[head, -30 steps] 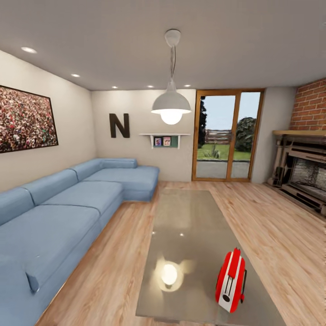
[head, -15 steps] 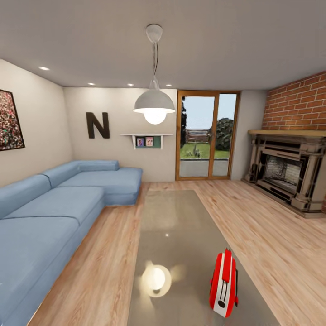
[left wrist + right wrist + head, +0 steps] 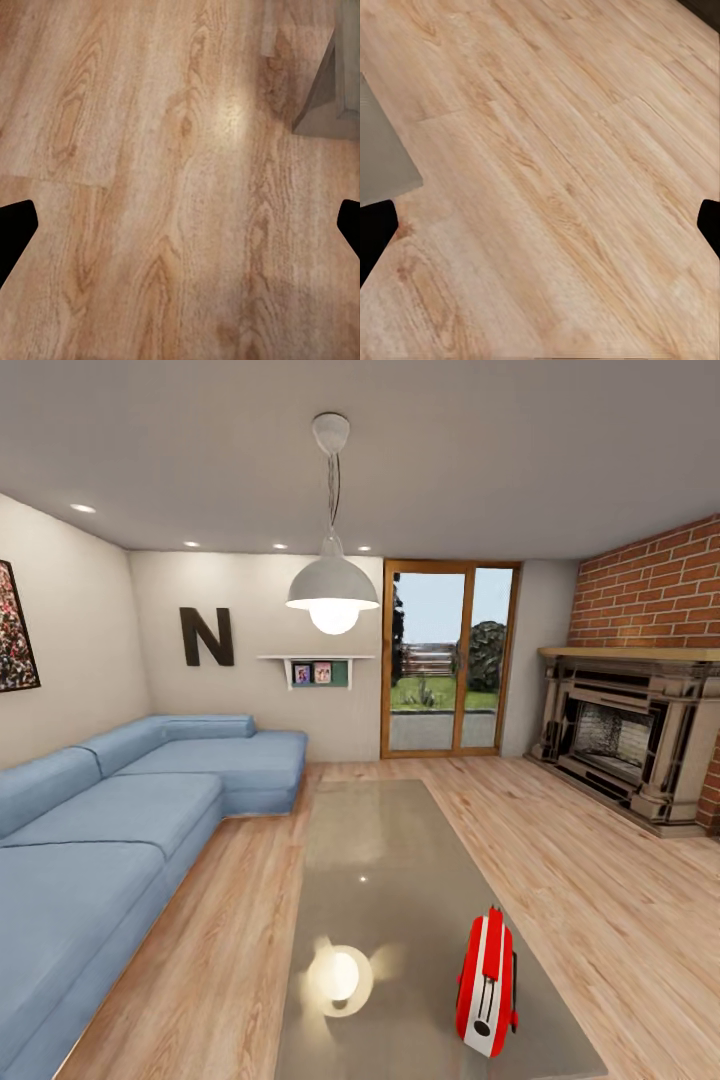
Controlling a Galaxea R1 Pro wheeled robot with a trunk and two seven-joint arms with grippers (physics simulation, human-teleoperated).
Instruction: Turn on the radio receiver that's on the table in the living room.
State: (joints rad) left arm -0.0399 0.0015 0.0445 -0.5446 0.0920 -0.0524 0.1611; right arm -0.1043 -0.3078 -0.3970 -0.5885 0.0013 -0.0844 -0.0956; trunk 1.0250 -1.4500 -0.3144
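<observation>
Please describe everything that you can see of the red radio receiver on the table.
The radio receiver is a small, flat, rounded red case with a white band along its edge. It stands upright on that narrow edge, turned edge-on to the head camera. A dark round dial sits low on the white band, with a slot above it, and a thin dark handle runs along its right side. It rests on the glossy table, near the right front corner. Nothing else touches it.

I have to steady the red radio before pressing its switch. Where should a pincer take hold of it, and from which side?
Probably across its thin body, coming down from above. The radio receiver stands upright on its narrow edge near the table's near right corner, broad red faces to either side, so fingers could close on those flat faces. Its thin handle looks less secure.
</observation>
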